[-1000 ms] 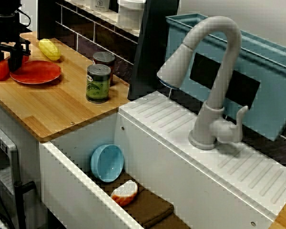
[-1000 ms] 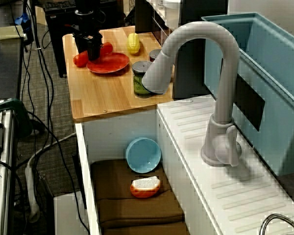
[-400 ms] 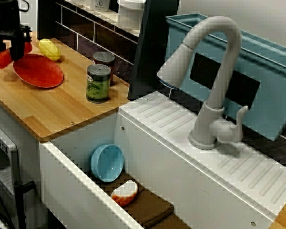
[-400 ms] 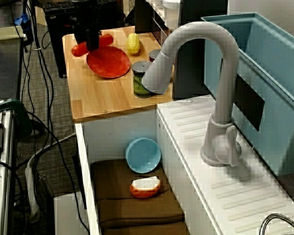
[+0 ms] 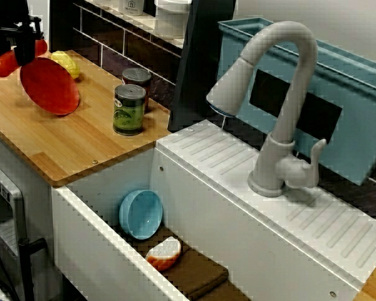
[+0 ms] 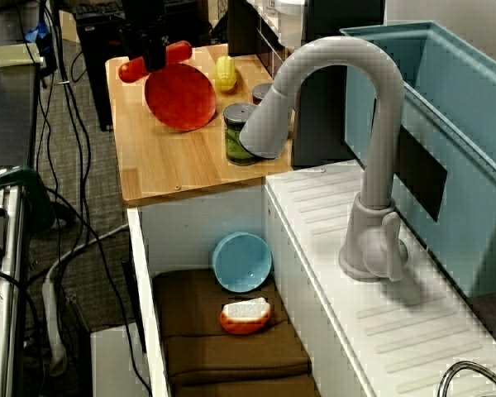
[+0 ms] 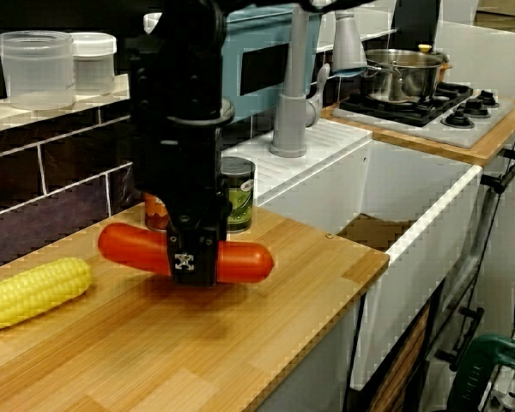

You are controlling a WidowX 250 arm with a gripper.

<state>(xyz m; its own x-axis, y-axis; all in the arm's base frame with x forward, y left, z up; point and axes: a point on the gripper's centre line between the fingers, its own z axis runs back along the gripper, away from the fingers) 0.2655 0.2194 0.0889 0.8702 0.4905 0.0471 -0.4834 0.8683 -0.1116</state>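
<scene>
Gripper (image 7: pixel 193 262) closed across the middle of a red sausage-shaped piece (image 7: pixel 245 262), held level above the counter (image 5: pixel 69 144), beyond the green can (image 5: pixel 129 110) from the sink. Red plate (image 5: pixel 49 88) leans steeply beneath it, upper rim seemingly caught at the fingers.

Seen from across the sink.

- Light wooden plank surface (image 5: pixel 69 141): left of the white sink basin (image 5: pixel 100 232).
- Black gripper (image 5: pixel 14 50): far left, over the surface.
- Red round plate (image 5: pixel 49 86): hangs tilted from the gripper by its upper rim.
- Long red sausage-shaped piece (image 5: pixel 3 63): crosses at the gripper, one end on either side.
- Yellow corn cob (image 5: pixel 66 63): just behind the plate.
- Green-labelled metal tin (image 5: pixel 130 110): right of the plate, apart from it.
- Second metal tin (image 5: pixel 136 76): just behind the first.
- Brown folded cloth (image 5: pixel 200 273): on the basin floor.
- Light blue bowl (image 5: pixel 141 214): in the basin, on edge against the wall below the surface.
- Red-and-white rounded piece (image 5: pixel 165 253): on the cloth, near the bowl.
- Grey arched faucet (image 5: pixel 282 125): on the white ribbed drainboard (image 5: pixel 219 157), behind the basin.
- Teal plastic tub (image 5: pixel 338 94): behind the faucet.
</scene>
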